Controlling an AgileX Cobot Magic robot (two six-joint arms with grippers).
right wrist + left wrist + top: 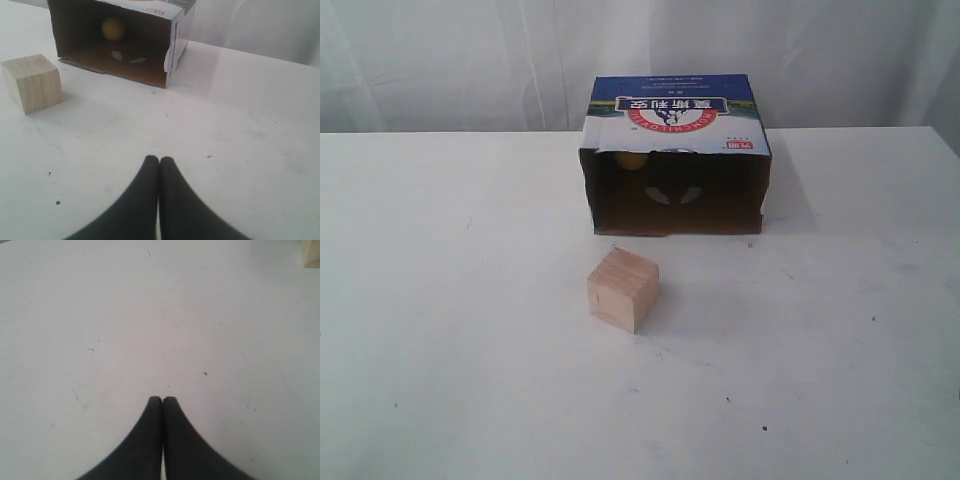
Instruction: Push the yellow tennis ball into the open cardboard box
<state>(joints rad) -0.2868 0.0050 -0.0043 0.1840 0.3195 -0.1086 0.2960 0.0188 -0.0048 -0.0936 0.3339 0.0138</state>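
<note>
Closest to me, above the white table [470,350], my left pincer [162,400] has its 2 dark fingers pressed tip to tip; my right pincer [159,160] is likewise drawn together, its fingers touching along their inner edges; both hang over bare tabletop. Further out, 1 light wooden cube [623,288] stands on the table, in front of the open cardboard box [675,110] and apart from it. Beyond that, the box's dark mouth faces me, printed side up; the yellow tennis ball [113,28] sits inside, deep toward the back wall, on the left of the opening.
</note>
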